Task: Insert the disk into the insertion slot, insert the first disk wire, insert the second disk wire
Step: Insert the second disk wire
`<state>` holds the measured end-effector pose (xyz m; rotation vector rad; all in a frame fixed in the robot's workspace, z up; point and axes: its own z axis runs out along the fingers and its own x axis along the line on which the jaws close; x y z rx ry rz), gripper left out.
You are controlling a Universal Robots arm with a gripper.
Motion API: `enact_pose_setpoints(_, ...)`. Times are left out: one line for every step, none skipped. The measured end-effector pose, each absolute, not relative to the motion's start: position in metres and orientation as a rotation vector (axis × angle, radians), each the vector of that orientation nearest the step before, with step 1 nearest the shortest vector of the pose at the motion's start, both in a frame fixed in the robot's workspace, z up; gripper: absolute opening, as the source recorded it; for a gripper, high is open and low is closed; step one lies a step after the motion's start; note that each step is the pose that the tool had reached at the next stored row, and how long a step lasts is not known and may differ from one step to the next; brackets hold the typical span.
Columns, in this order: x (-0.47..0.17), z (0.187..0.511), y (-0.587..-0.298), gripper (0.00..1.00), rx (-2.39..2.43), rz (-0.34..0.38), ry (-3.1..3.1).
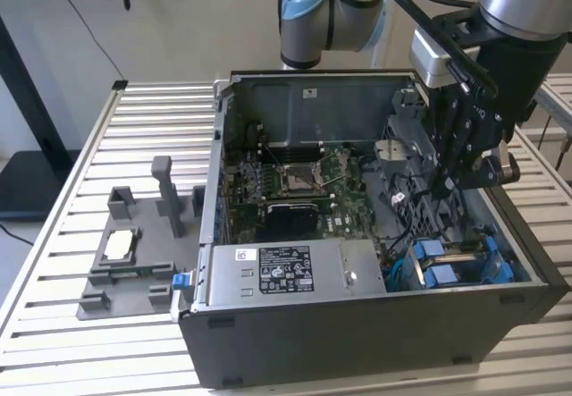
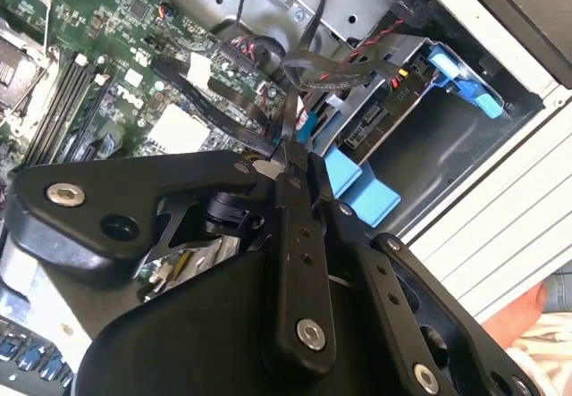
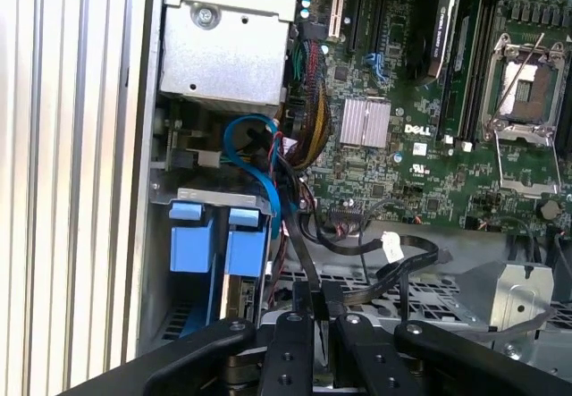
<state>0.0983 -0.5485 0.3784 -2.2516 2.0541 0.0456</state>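
Jaws: those of the black two-finger gripper (image 3: 319,296) stand almost together, pinched on a thin black flat wire (image 3: 295,251).
Grip point: the wire passes between the fingertips (image 2: 284,171) part-way along its length. Its plug end cannot be made out.
Wire identity: first or second disk wire, cannot tell.
Gripper position: low inside the open dark grey computer case (image 1: 357,342), near the drive cage but apart from it.
Disk: the silver-grey hard disk in its bright blue plastic carrier (image 3: 243,251) is judged to be seated. The blue carrier end shows at the cage mouth; the metal body is hidden.
Slot: the narrow bay of the dark grey metal drive cage (image 3: 214,198) lies beside the case wall, just past the held wire.
Neighbours: a looped blue cable (image 3: 259,159) and a red, yellow and black wire bundle (image 3: 308,123) crowd the cage mouth. The green motherboard (image 3: 420,101) lies beyond.
Risk, slip: a thin wire in a narrow pinch may slide or twist, leaving the plug misaligned.
Risk, snag: the held wire may catch on the loops and bundle.
Risk, strain: a taut pull could unseat the wire's far end.
Risk, collision: the fingers work close to the cage wall and blue tabs.
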Motion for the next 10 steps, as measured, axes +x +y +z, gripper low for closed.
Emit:
enact_pose_setpoints(0.0983,0.3784,-0.5485,0.16,-2.252,0.046,2.054)
enact_pose_setpoints(0.0983,0.3782,-0.5487,0.16,-2.252,0.046,2.054)
enact_pose_setpoints(0.0983,0.378,-0.549,0.16,-2.251,0.046,2.054)
enact_pose_setpoints(0.0983,0.3778,-0.5494,0.16,-2.252,0.046,2.055)
enact_pose_setpoints(0.0983,0.3775,-0.5499,0.16,-2.252,0.048,2.055)
enact_pose_setpoints(0.0984,0.377,-0.5506,0.16,-2.253,0.05,2.056)
enact_pose_setpoints(0.0985,0.3766,-0.5513,0.16,-2.255,0.054,2.058)
enact_pose_setpoints(0.0987,0.3761,-0.5521,0.16,-2.256,0.059,2.06)
enact_pose_setpoints(0.099,0.3757,-0.5529,0.16,-2.258,0.064,2.062)
enact_pose_setpoints(0.0994,0.3753,-0.554,0.16,-2.26,0.07,2.065)
